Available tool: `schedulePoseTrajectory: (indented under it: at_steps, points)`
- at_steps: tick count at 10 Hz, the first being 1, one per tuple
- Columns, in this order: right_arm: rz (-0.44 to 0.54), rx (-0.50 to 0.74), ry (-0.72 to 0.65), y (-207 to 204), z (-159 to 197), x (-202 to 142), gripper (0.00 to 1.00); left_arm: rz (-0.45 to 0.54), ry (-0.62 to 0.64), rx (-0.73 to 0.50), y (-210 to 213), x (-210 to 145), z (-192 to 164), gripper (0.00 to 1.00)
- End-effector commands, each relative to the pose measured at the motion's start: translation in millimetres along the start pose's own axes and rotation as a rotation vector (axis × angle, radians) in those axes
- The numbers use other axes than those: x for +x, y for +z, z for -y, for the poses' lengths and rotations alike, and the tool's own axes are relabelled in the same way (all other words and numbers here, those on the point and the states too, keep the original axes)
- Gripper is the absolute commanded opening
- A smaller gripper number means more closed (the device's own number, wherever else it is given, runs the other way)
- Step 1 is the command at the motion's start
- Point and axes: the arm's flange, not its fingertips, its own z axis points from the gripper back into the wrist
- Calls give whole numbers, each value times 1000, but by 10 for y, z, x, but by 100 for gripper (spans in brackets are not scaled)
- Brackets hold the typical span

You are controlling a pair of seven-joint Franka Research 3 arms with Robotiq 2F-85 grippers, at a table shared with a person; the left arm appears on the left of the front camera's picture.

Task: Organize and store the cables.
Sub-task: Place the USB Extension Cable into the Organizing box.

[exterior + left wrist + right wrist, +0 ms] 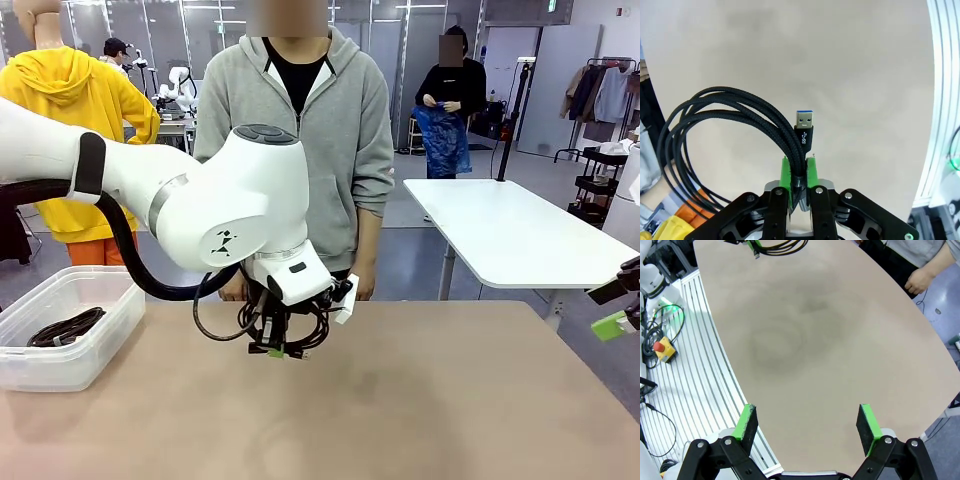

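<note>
Cables: our left gripper (799, 172) pinches one limp, light coil (725, 125) at its bundled strands, above the surface (420, 400); another lies in the bin (100, 285). Right gripper (807, 422) jaws wide.

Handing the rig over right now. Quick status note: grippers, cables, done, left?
Left gripper: shut on a coiled cable, held above the table near its middle, USB plug sticking up past the pads.
Right gripper: open, holding nothing, at the table's right edge.
Bin at the table's left: one coil already inside.
Person stands at the far side, hand at the edge, not touching anything.
Done: one coil stored, one picked up.
Left: carry the held coil to the bin and release it.
</note>
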Motion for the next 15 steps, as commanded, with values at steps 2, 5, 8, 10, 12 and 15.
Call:
schedulePoseTrajectory:
  at_steps: [2,5,8,10,12,15]
  points:
    - [2,2,-11,5,-10,22,100,-8,-95,50,146,-967,380,14]
    - [2,2,-11,5,-10,22,100,13,-17,109,261,-2057,547,14]
    - [2,2,-11,5,-10,22,100,35,67,171,373,-3086,560,14]
    - [2,2,-11,5,-10,22,100,69,123,216,381,-3692,465,14]
    - [2,2,-11,5,-10,22,100,120,111,216,261,-4098,285,14]
    - [2,2,-11,5,-10,22,100,133,122,175,132,-4336,142,14]
